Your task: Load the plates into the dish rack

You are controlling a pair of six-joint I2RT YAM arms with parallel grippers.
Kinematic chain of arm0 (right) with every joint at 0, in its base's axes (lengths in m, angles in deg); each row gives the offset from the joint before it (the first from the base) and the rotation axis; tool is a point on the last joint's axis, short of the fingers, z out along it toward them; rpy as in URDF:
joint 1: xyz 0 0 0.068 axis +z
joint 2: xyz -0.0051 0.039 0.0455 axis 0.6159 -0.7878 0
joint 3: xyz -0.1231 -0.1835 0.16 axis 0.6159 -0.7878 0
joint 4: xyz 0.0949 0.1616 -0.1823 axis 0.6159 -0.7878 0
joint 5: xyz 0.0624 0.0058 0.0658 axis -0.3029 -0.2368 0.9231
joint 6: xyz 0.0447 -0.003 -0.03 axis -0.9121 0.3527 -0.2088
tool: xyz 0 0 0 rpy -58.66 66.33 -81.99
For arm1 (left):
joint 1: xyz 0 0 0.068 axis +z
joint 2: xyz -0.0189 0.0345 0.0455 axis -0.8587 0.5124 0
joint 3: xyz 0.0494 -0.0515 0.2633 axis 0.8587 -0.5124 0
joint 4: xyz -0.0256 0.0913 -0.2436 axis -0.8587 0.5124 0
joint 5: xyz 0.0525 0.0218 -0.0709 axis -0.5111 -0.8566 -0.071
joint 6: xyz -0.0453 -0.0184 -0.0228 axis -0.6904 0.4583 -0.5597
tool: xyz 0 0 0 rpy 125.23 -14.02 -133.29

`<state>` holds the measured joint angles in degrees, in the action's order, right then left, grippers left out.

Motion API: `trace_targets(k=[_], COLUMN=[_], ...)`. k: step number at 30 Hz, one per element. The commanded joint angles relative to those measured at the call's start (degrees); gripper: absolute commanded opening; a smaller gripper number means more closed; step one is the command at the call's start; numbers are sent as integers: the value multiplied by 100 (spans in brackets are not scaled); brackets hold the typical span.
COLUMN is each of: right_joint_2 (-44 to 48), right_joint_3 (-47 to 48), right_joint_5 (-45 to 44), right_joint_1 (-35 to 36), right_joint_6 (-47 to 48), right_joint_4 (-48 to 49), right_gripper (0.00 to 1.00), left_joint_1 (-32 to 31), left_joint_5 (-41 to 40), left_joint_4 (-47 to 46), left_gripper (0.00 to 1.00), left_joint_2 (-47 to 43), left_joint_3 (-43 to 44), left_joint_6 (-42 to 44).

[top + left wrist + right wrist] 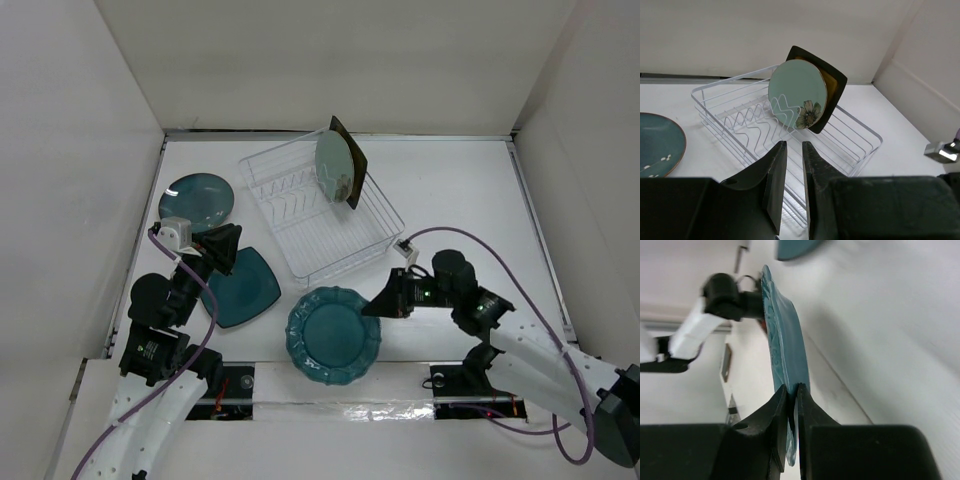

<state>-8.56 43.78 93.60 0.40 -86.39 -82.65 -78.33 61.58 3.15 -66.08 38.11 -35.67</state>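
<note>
The dish rack [345, 235] stands at the back centre. A small pale green plate [333, 160] and the black-rimmed rectangular plate [350, 170] stand upright in it, as the left wrist view shows: the green plate [796, 92], the rectangular plate [834, 82], the rack [752, 125]. A flowered round teal plate [197, 198] and a square teal plate [245, 290] lie at the left. My right gripper [378, 303] [791, 386] is shut on the right rim of the scalloped teal plate [333, 338] [785, 340]. My left gripper [222, 250] [794, 144] is empty above the square plate, jaws nearly closed.
White walls enclose the table on three sides. The round teal plate [657, 145] lies left of the rack in the left wrist view. The left arm [715, 295] shows beyond the held plate in the right wrist view. The scalloped plate is held in the air over the table's near edge.
</note>
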Motion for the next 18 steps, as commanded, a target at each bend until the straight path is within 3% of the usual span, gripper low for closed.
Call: trace_targets(k=[1,4,11,18], right_joint_2=[158,-62,-923,-2531], right_joint_3=[1121,1629,2491,4185], right_joint_5=[816,755,122,-282], right_joint_1=[61,61,-729,-1327], right_joint_6=[-360,-395,-412,87], right_joint_4=[1113,1474,2582,2767], right_gripper=[0,0,0,0], left_joint_1=[-27,-27,-27,-27], left_joint_5=[-9,-9,-1,88], left_joint_4=[-199,-199,-199,-216], left_gripper=[16,16,16,16], left_joint_2=[23,14,-48,-83], left_joint_3=[105,105,105,88], left_joint_6=[66,66,75,31])
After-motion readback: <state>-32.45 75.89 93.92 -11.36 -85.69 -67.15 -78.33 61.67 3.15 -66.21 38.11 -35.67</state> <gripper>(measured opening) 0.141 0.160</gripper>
